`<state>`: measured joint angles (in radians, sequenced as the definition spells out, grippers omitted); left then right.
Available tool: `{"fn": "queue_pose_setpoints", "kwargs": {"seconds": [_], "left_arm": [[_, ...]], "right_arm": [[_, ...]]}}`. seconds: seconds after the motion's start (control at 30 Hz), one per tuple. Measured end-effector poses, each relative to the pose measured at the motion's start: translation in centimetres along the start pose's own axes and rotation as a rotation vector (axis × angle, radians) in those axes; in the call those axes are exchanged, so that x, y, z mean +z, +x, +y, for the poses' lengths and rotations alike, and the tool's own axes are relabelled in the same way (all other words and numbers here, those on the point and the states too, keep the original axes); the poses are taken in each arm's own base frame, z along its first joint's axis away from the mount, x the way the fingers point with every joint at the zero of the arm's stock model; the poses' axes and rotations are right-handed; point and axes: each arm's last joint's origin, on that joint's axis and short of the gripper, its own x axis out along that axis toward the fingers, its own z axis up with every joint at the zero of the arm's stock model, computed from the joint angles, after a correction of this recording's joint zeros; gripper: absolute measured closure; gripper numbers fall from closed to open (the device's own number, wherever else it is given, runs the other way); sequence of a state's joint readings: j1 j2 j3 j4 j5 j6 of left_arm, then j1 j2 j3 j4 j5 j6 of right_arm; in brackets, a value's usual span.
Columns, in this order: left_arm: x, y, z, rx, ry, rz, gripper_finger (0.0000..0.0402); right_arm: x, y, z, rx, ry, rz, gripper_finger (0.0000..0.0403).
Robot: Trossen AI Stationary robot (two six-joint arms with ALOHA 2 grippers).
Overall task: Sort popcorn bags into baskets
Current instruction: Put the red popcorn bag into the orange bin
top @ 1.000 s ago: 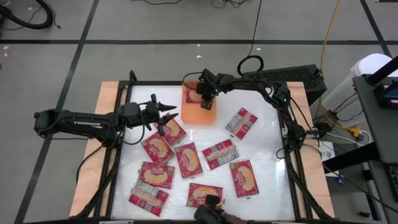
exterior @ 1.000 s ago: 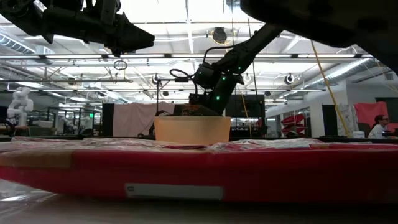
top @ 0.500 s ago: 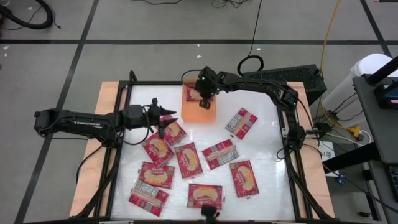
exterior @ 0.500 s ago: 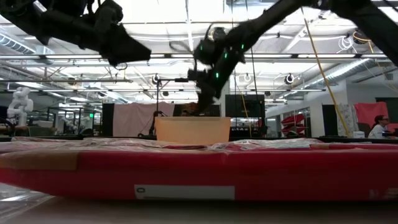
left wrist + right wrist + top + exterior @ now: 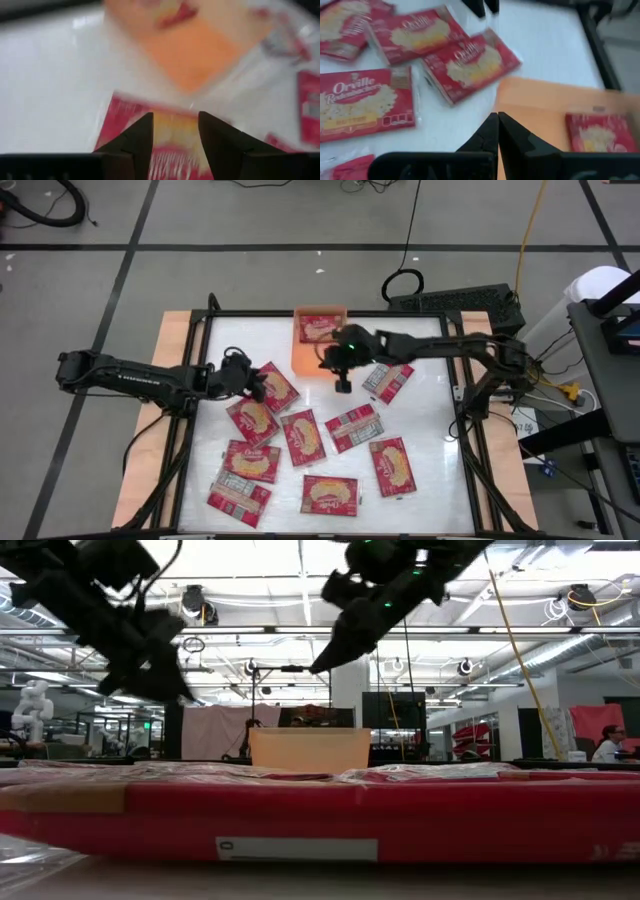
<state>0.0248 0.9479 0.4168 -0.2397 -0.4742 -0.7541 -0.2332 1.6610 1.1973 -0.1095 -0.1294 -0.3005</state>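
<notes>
My right claw has just lifted out of the shallow rectangular orange plastic tray at the far edge of the white worktop. It is now clenched and empty above the tray's near rim, and 1 flat red popcorn packet lies in the tray's far end, so I judge that drop done. About 10 more red packets lie loose from the near edge up to mid-worktop. My left claw, half spread, has reached down over the packet nearest the tray, fingers still well above it, nothing gripped.
</notes>
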Motion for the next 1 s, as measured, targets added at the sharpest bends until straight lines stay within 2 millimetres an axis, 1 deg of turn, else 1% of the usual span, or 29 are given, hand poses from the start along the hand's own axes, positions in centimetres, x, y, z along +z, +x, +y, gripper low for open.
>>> {"fn": "queue_pose_setpoints", "kwargs": {"seconds": [0.13, 0.2, 0.27, 0.4, 0.5, 0.6, 0.7, 0.8, 0.9, 1.0], "left_arm": [[-0.7, 0.2, 1.5, 0.114, -0.085, 0.108, 0.0209], [-0.9, 0.3, 2.1, 0.156, -0.116, 0.149, 0.0188], [-0.9, 0.6, 2.4, 0.179, -0.138, 0.167, 0.0165], [-0.8, 1.4, 3.0, 0.222, -0.162, 0.212, 0.013], [-1.2, 2.3, 3.8, 0.271, -0.181, 0.299, 0.0119], [-1.4, 3.3, 4.1, 0.269, -0.19, 0.366, 0.0118], [-1.3, 4.3, 4.3, 0.256, -0.173, 0.384, 0.013], [-1.1, 5.1, 4.3, 0.225, -0.114, 0.391, 0.0163], [-1.0, 5.4, 4.5, 0.175, -0.032, 0.411, 0.0222], [-0.7, 5.5, 4.6, 0.139, 0.05, 0.415, 0.0301]], "right_arm": [[-1.7, -1.3, 1.8, -0.046, -0.076, -0.097, 0.0403], [-2.5, -1.8, 2.4, -0.113, -0.105, -0.09, 0.0403], [-3.4, -2.0, 2.7, -0.16, -0.124, -0.048, 0.0403], [-4.3, -2.0, 2.9, -0.176, -0.126, -0.026, 0.0403], [-4.6, -1.9, 3.1, -0.153, -0.127, -0.041, 0.0403], [-4.7, -1.8, 3.3, -0.128, -0.135, -0.068, 0.0403], [-4.6, -1.8, 3.3, -0.13, -0.138, -0.079, 0.0403], [-4.6, -1.8, 3.3, -0.136, -0.139, -0.085, 0.0403], [-4.3, -1.8, 3.4, -0.138, -0.13, -0.108, 0.0403], [-4.0, -1.8, 3.8, -0.13, -0.123, -0.131, 0.0403]]}}
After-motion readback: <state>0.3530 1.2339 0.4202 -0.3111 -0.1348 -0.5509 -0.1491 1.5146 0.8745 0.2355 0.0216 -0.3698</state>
